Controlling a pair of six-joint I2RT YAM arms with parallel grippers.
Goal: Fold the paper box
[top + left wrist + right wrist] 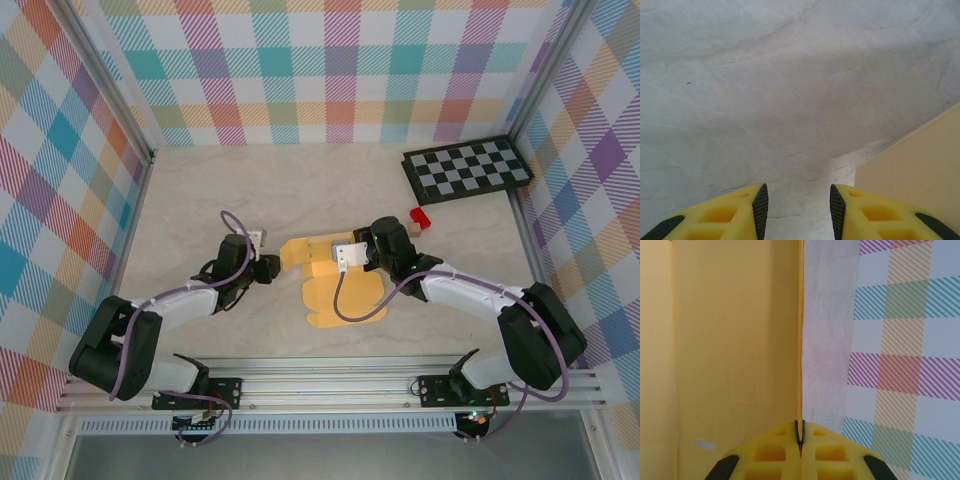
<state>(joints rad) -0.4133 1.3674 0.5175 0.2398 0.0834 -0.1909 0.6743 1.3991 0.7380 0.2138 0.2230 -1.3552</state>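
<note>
**Ana:** What was the right gripper [800, 437] doing?

**Ben:** It was clamped tight on the thin edge of the paper box [735, 340]. In its wrist view the jaws met with only the card's edge between them. A tan panel stood edge-on above them, its broad face off to the left, and the plaid wall [905, 340] lay to the right.

**Ana:** Did the overhead view show that pinch?

**Ben:** No, the wrist hid it there. What it gave was the layout: the right gripper [338, 260] sat at the back right edge of the sheet. The paper box [350, 302] was spread on the table [200, 190] between the two arms, with a scalloped edge towards the bases.

**Ana:** And the left gripper [799, 205]?

**Ben:** Its jaws stood apart with nothing between them, only bare marbled tabletop underneath. A corner of the paper box [920, 165] lay just to their right, not touching them. From above, the left gripper [272, 268] was just beside the sheet's left end.

**Ana:** What lay further out?

**Ben:** From overhead, a small red block [421, 217] was near the right arm. A black-and-grey checkerboard [466, 168] lay beyond it at the far right.
</note>
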